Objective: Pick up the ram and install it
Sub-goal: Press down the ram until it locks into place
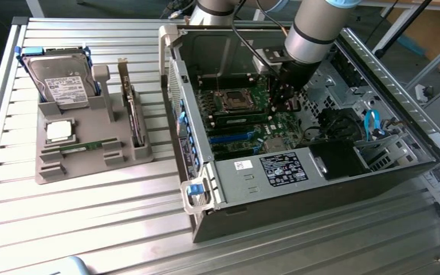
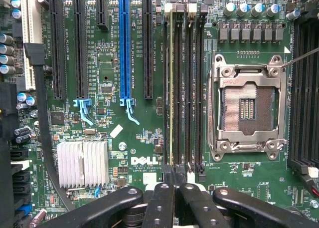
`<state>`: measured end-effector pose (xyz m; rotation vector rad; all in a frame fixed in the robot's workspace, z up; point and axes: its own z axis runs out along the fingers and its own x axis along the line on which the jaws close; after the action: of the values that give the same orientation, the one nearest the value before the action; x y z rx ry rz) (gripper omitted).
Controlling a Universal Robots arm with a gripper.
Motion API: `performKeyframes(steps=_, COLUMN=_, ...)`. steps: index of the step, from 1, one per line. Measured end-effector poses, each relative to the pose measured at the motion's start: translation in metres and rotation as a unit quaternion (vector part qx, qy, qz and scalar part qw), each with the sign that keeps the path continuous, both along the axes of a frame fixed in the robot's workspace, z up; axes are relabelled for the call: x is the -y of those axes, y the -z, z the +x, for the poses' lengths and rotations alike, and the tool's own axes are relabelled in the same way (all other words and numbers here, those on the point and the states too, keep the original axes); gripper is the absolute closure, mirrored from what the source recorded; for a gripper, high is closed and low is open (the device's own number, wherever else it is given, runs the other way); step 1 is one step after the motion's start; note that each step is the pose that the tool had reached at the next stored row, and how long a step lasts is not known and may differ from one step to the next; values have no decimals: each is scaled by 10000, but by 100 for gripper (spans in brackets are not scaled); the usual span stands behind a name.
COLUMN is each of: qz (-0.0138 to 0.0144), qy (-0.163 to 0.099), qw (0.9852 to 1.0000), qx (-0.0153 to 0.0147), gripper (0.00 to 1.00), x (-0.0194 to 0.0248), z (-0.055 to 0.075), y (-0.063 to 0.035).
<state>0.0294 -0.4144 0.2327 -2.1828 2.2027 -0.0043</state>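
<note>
The ram (image 2: 172, 88) stands edge-up in one of the black memory slots (image 2: 192, 88) beside the open processor socket (image 2: 247, 111); I see only its thin yellow-green top edge. My gripper (image 2: 174, 180) is shut, its black fingers (image 2: 158, 203) pressed together right over one end of that stick. Whether the tips touch the ram I cannot tell. In the exterior view the gripper (image 1: 281, 106) reaches down into the open computer case (image 1: 281, 177), over the motherboard's green stick (image 1: 239, 119).
A grey tray (image 1: 90, 166) on the exterior view's left carries a hard drive (image 1: 63, 83), a square silver chip (image 1: 59, 130), an upright expansion card (image 1: 133, 114) and a thin green strip (image 1: 82, 147). A blue slot (image 2: 124, 48) and a heatsink (image 2: 82, 163) lie beside the memory slots.
</note>
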Motion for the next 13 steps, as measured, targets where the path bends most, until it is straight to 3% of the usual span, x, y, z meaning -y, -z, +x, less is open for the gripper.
performKeyframes(steps=13, qz=2, qy=0, qw=10000, qx=0, gripper=90, x=-1, z=0, y=11)
